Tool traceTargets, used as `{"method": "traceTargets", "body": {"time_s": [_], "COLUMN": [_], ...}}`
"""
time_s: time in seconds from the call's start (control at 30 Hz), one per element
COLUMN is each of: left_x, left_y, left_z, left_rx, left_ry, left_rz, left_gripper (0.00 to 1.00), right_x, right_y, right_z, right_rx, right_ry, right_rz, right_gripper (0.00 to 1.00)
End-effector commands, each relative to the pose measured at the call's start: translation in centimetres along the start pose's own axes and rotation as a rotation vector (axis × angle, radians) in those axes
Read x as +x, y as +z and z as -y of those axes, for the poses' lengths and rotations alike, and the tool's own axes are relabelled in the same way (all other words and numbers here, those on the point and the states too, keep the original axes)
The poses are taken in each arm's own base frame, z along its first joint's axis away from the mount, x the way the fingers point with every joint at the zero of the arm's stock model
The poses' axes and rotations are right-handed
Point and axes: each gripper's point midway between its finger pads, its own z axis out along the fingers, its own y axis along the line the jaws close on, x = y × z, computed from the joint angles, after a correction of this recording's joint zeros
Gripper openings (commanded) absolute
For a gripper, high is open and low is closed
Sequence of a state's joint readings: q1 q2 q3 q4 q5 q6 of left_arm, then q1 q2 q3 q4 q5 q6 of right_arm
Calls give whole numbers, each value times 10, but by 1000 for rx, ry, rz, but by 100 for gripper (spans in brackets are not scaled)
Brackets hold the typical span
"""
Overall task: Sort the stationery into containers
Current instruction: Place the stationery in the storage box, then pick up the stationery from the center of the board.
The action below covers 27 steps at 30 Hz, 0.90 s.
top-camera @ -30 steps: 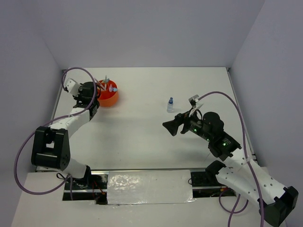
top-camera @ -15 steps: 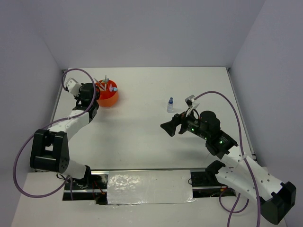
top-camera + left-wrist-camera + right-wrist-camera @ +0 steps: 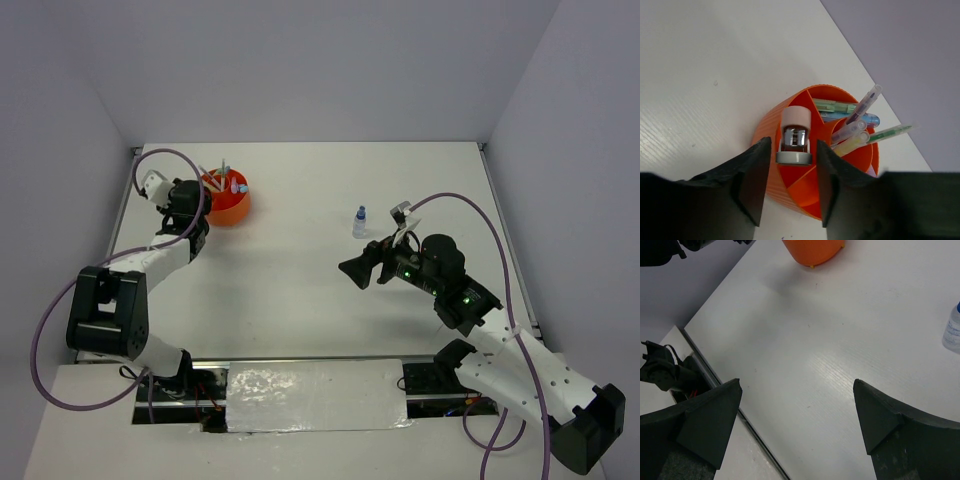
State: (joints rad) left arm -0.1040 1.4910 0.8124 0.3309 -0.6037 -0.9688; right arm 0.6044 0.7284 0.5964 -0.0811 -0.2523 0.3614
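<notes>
The white bench (image 3: 300, 190) carries everything. The round orange organizer (image 3: 232, 210) sits directly under and ahead of the left hand (image 3: 792, 150). Several pens (image 3: 860, 107) and pastel markers (image 3: 835, 106) lean out of its compartments on the far side from that hand.

The left hand is released. Its two fingers stand apart over the near wall of the organizer. A pink-topped piece with a shiny metal face (image 3: 795, 132) stands upright in a wedge compartment just past the fingertips. It appears to rest in the organizer rather than in the grip, so this hand looks finished here.

The right hand (image 3: 352, 270) is also released, with its jaws spread wide and nothing between them. It hangs above bare bench, well apart from the organizer, which lies far ahead of it.

The one piece outside the organizer is the tiny clear bottle with a blue cap (image 3: 359, 221). It stands upright on the bench, its long axis vertical. It is near the right hand, off to that hand's right and outside the right finger, so it only shows at the edge of the right wrist view. The left hand is much farther from it.

By my judgement the next pickup belongs to the right arm. It calls for a swing to that hand's right to bring the open jaws to either side of the bottle before they close.
</notes>
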Motion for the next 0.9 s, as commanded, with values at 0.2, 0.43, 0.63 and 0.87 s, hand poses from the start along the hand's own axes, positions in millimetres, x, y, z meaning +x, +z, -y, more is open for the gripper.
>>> {"method": "traceTargets", "body": {"time_s": [0.2, 0.43, 0.63, 0.87], "left_x": [-11, -66, -67, -37], "left_y": [-2, -60, -134, -229], "left_z": [4, 45, 54, 38], "left_rx": [13, 100, 258, 532], "left_ry": [-26, -19, 243, 688], "left_rz": [32, -14, -257, -571], "left_gripper": [78, 99, 99, 99], "right_x": [-8, -7, 9, 8], "right_y": [3, 6, 1, -42], "right_z": [-12, 0, 37, 62], "right_rx": [-61, 5, 234, 433], "right_ry": [-29, 11, 67, 7], "right_rz": [30, 37, -55, -84], "right_gripper": [100, 100, 100, 100]}}
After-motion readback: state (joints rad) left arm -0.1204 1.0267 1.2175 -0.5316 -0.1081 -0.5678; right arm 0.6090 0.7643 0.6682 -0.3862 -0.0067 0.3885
